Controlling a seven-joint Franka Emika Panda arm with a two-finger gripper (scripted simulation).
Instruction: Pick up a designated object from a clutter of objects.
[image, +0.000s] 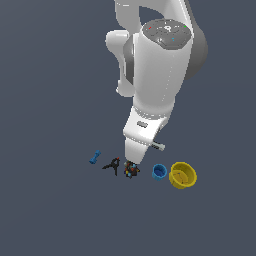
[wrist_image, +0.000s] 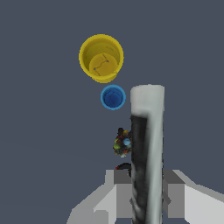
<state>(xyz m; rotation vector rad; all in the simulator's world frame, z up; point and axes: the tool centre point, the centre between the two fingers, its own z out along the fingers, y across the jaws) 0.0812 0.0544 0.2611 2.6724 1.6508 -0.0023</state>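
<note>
In the exterior view the clutter is sitting in a rough row across the lower-middle of the frame on the dark desk (image: 45, 210). Going left to right: blue dumbbell piece (image: 95, 156), black clamp (image: 112, 165), dark multicoloured lump (image: 131, 170), small blue cup (image: 159, 171), then larger yellow cup (image: 182, 175), the two cups lying just beside each other. The arm (image: 160, 65) is reaching down from upper centre w/ its gripper (image: 145, 145) hanging just above the lump. The white rod (image: 159, 146) is sticking out at the gripper's right side, pale tip outward, off the desk. In the wrist view it's filling the lower centre-right of the frame, running up between the finger pads (wrist_image: 175, 192), so the jaws are pinching the rod.
</note>
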